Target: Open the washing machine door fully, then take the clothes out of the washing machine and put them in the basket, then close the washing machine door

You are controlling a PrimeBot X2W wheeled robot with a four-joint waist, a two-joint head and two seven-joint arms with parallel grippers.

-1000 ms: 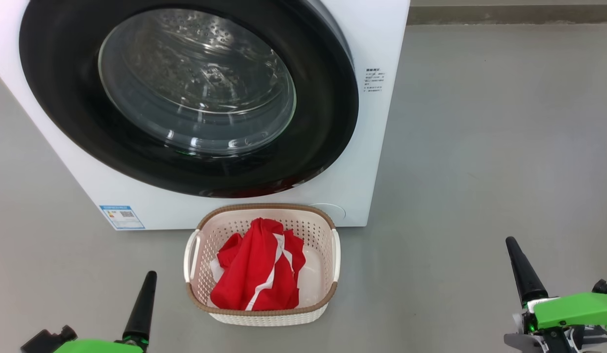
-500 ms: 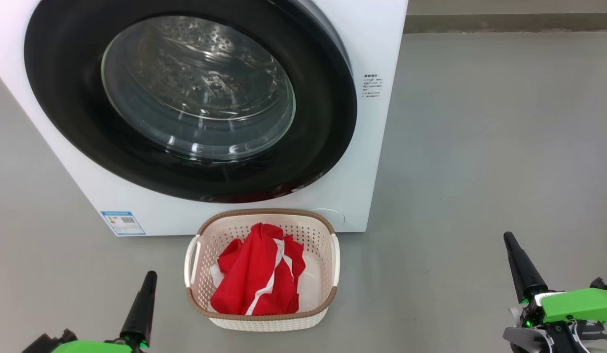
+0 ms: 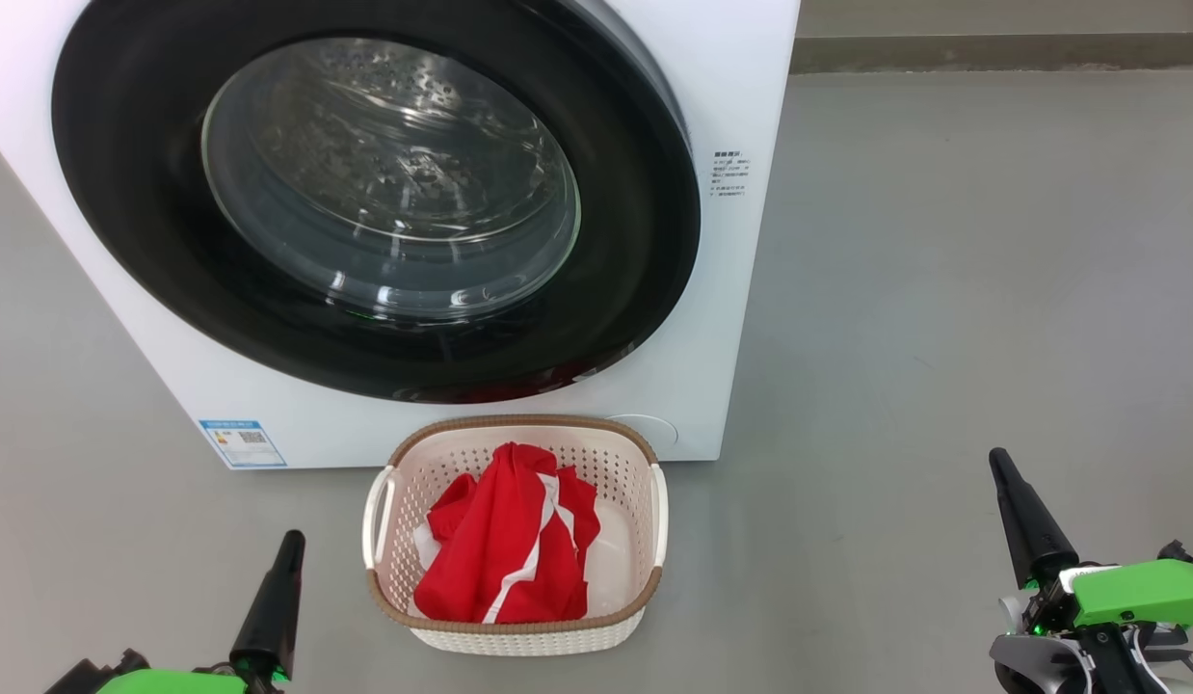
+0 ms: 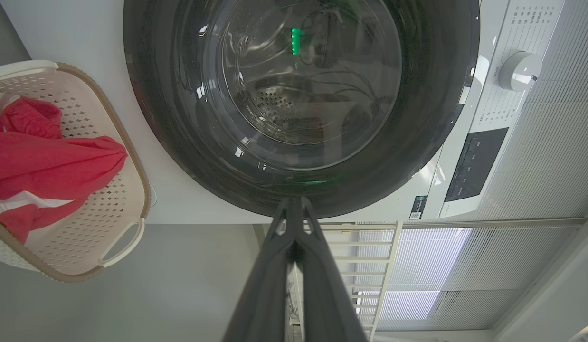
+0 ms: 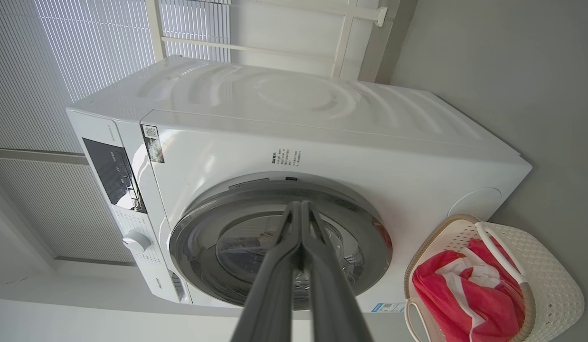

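My left gripper sits low at the left of the head view. Its 2 long dark fingers are pressed together with nothing between them. My right gripper, low at the right, is the same: fingers together and empty. Both are well apart from every object, I think because no grasp is needed now.

The bright red soft garments with white stripes lie heaped inside the small cream perforated plastic basket with the brown woven-look rim. This basket stands on the grey floor, just in front of the big white boxy washing machine and below the lower edge of its door. I judge it was put there so the way from drum to basket is short.

The large round door with glossy black rim and bulging clear glass appears to lie flat against the machine front. Through the glass I see only perforated steel, no red fabric. So all 3 steps look done to me. Whether the latch has really caught, I cannot tell.
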